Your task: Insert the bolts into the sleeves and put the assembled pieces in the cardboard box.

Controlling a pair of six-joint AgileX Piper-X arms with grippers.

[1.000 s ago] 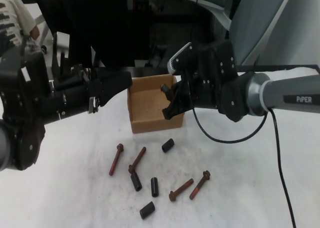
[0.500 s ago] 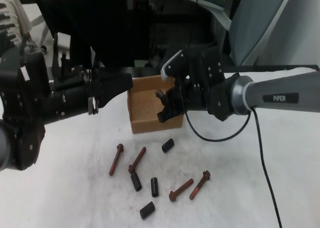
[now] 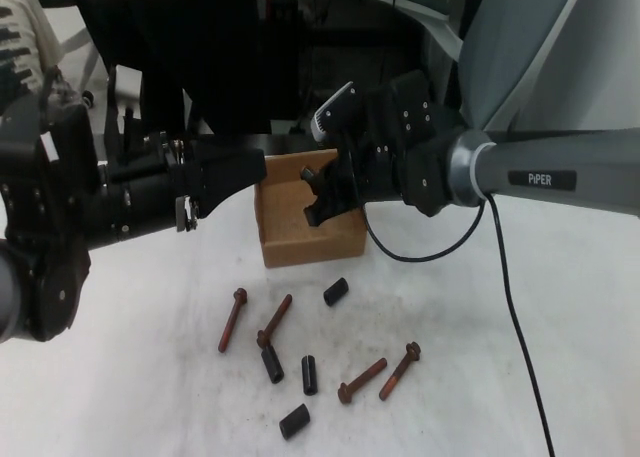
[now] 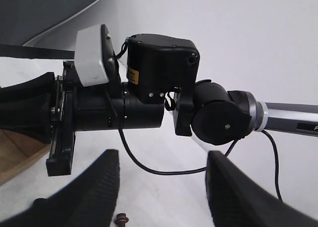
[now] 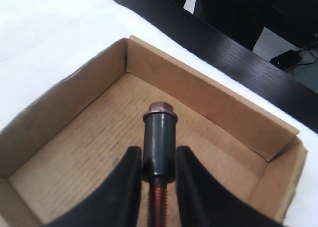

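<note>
On my left side, over the white bench (image 3: 130, 377), my left gripper (image 3: 235, 167) hangs level just beside the cardboard box (image 3: 300, 245), its two fingers (image 4: 97, 187) spread wide with nothing between them. In front of the box, four loose bolts (image 3: 232, 319) and four loose sleeves (image 3: 336, 292) lie scattered on the bench, apart from both my arms. Further right, my right gripper (image 3: 318, 192) sits above the open box (image 5: 198, 90), pinching the assembled piece: its fingers (image 5: 130, 187) press on both sides of a black sleeve (image 5: 159, 142), with the bolt (image 5: 160, 108) run through it. The head sticks out at the far end and the reddish threaded shank shows between my fingers, all over the box floor.
</note>
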